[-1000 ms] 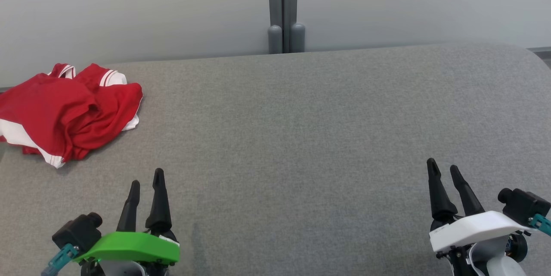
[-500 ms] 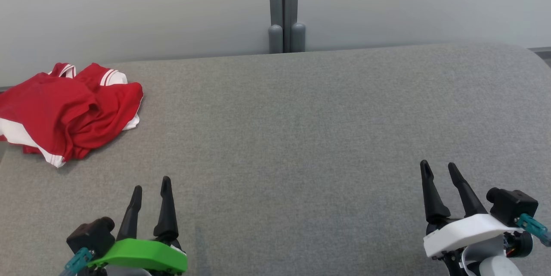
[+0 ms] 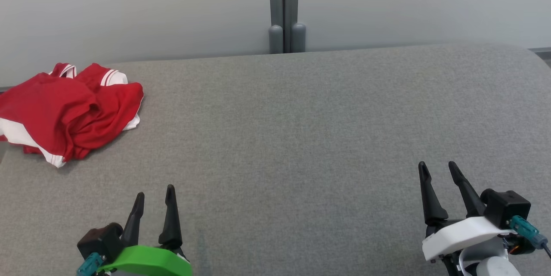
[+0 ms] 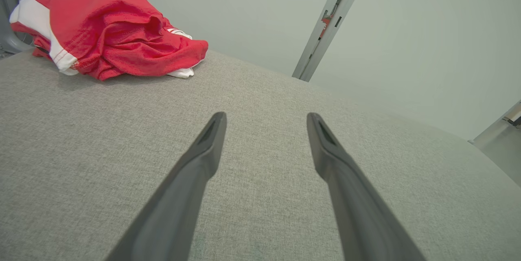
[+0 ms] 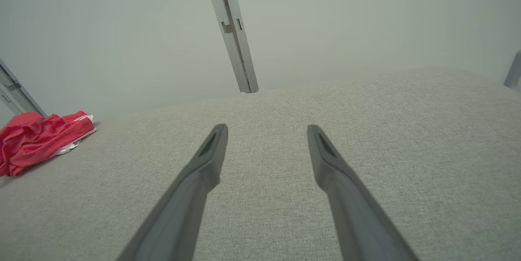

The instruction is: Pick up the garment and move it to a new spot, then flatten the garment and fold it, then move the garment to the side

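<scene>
Grey fabric covers the surface (image 3: 301,129). Low over its near edge sit the left tool (image 3: 155,190), under a green cover, and the right tool (image 3: 437,164), under a white cover, both parted, empty and pointing toward the far wall. The crumpled red-and-white garment (image 3: 64,108) lies well ahead of the left tool and off to its left, far across from the right tool.

left gripper (image 3: 155,196): tapered black fingers, green cover, black camera block, teal plug | right gripper (image 3: 438,172): same fingers, white cover, teal plug
</scene>
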